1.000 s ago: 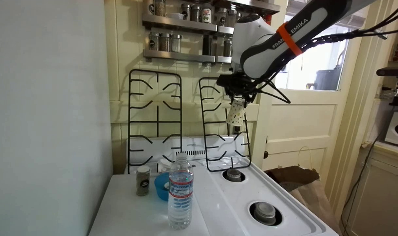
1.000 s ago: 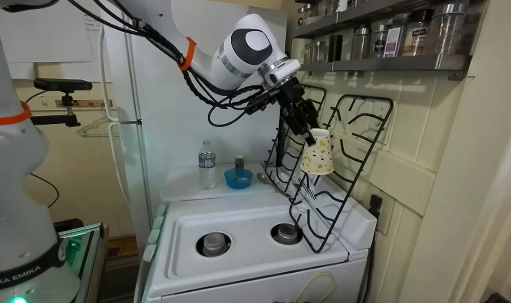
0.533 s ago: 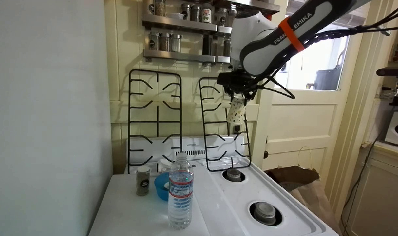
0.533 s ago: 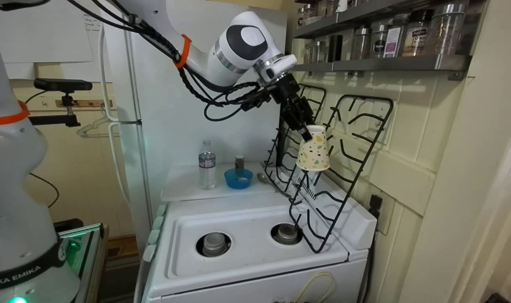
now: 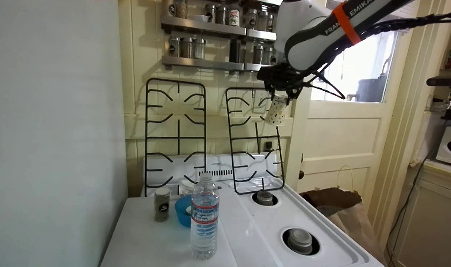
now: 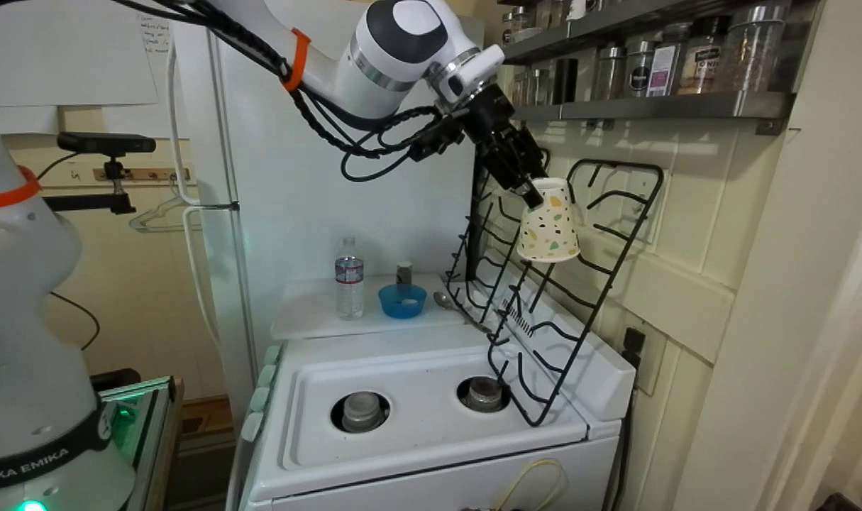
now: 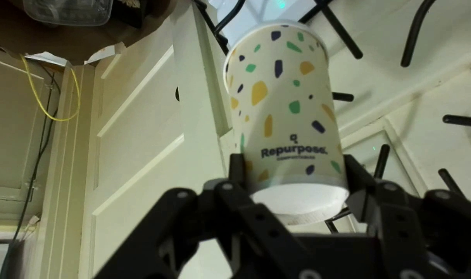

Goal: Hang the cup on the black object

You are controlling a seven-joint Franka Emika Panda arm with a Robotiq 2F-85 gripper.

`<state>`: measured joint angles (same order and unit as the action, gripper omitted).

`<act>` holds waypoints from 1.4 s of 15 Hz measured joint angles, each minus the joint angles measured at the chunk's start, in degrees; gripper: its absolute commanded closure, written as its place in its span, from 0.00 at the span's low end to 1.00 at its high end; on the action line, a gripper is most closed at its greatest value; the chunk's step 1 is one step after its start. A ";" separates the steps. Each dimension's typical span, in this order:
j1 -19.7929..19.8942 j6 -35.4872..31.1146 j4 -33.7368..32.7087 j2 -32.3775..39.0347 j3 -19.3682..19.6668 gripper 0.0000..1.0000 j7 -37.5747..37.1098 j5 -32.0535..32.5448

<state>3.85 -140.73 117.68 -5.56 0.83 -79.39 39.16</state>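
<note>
The speckled cream cup (image 5: 276, 111) is held in the air, upside down and slightly tilted, its wide rim pointing down; it also shows in an exterior view (image 6: 549, 223) and the wrist view (image 7: 285, 100). My gripper (image 5: 281, 98) is shut on its narrow base end, one finger on each side, as the wrist view (image 7: 295, 166) shows. The black grate (image 5: 257, 137) leans against the wall behind the cup, which overlaps its upper part in both exterior views (image 6: 598, 305). Its prongs show behind the cup in the wrist view. I cannot tell whether cup and grate touch.
A twin black grate (image 5: 179, 138) leans alongside. A water bottle (image 5: 205, 226), a blue bowl (image 5: 182, 213) and a spice jar (image 5: 162, 204) stand on the white stove top (image 5: 244, 226). A spice shelf (image 5: 203, 63) juts from the wall above. A paper bag (image 5: 351, 218) stands beside the stove.
My gripper has risen with the cup and shifted right in both exterior views, most of it in the last half second. The cup stays held. The grates have not moved.
</note>
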 measured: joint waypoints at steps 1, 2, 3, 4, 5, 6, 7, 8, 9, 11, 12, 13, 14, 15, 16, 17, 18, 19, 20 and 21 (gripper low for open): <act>0.00 -0.33 -0.02 -0.07 -0.04 0.63 0.22 -0.01; -0.02 -0.86 -0.02 -0.05 -0.15 0.63 0.35 -0.01; -0.03 -1.30 -0.03 -0.01 -0.33 0.63 0.37 -0.01; -0.09 -1.62 -0.06 0.08 -0.51 0.63 0.37 -0.01; -0.16 -1.73 -0.14 0.19 -0.69 0.63 0.37 -0.01; -0.18 -1.73 -0.29 0.38 -0.93 0.63 0.37 -0.01; -0.22 -1.73 -0.42 0.64 -1.13 0.63 0.37 -0.01; -0.26 -1.73 -0.52 0.94 -1.32 0.63 0.37 -0.01; -0.31 -1.73 -0.64 1.30 -1.48 0.63 0.37 -0.01; -0.42 -1.73 -0.88 2.14 -1.72 0.63 0.34 -0.01; -0.45 -1.73 -1.11 2.64 -1.83 0.63 0.32 -0.01; -0.49 -1.73 -1.52 3.20 -1.89 0.63 0.30 -0.01; -0.55 -1.73 -2.02 3.77 -1.93 0.63 0.29 -0.01; -0.65 -1.73 -2.49 4.33 -1.93 0.63 0.29 -0.01; -0.75 -1.73 -2.96 4.83 -1.93 0.63 0.29 -0.01; -0.85 -1.73 -3.44 5.23 -1.92 0.63 0.29 -0.01; -0.92 -1.73 -3.72 5.45 -1.90 0.63 0.30 -0.01; -0.96 -1.73 -3.81 5.55 -1.88 0.63 0.35 0.00; -0.99 -1.72 -3.83 5.58 -1.85 0.63 0.47 0.00; -1.04 -1.72 -3.83 5.58 -1.82 0.63 0.69 0.00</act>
<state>2.81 -142.44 113.84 0.03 -0.99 -78.70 39.16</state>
